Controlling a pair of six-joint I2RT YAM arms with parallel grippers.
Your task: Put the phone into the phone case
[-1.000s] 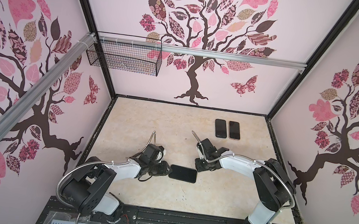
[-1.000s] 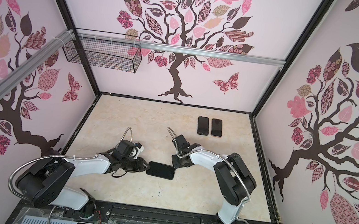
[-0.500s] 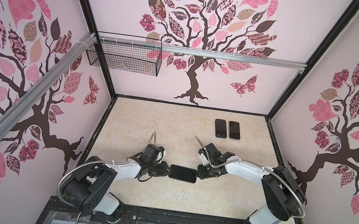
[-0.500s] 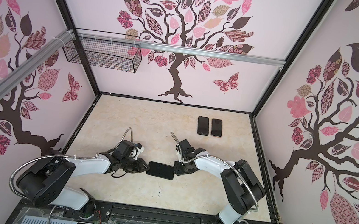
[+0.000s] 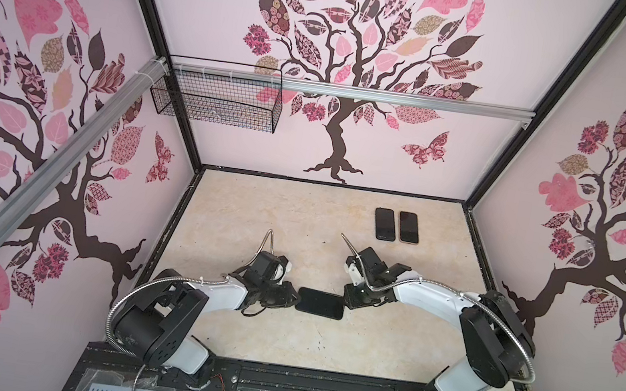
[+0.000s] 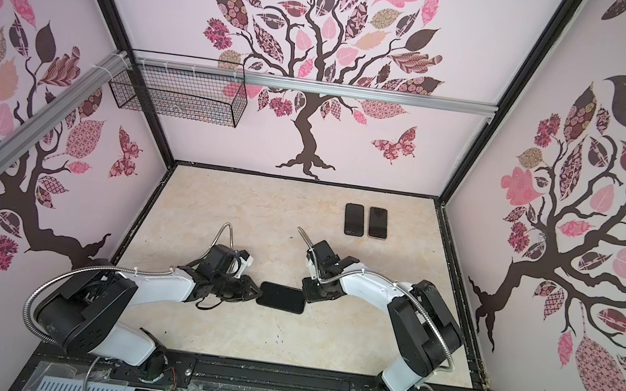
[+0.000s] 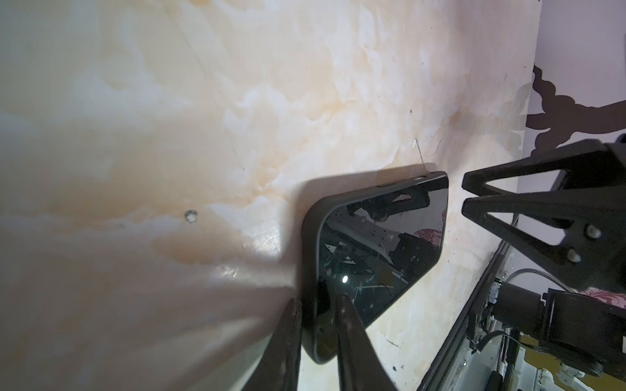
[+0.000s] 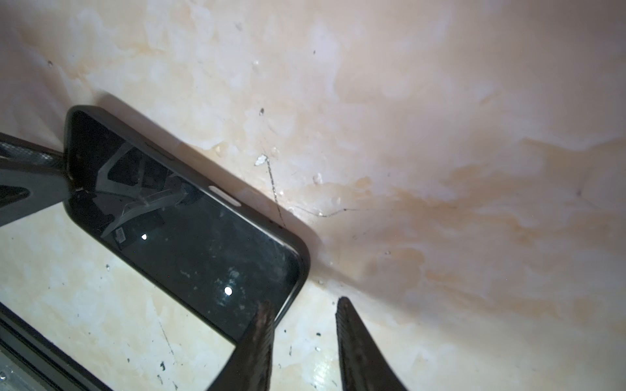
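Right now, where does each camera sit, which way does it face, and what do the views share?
Top views: high above the front rail, facing down and backward; white-and-black left arm, right arm, glossy black phone in matte dark case.
Left wrist: behind the left gripper, looking along the cream marbled table; own fingers straddle the phone's end.
Right wrist: behind the right gripper, looking down; own fingers apart.
Shared: all four show the phone.

The left arm (image 5: 222,296) reaches low toward 3 o'clock, its left gripper (image 5: 295,297) clamped narrow. The right arm (image 5: 430,302) reaches toward 9 o'clock, its right gripper (image 5: 347,299) tipped down, jaws slightly parted.
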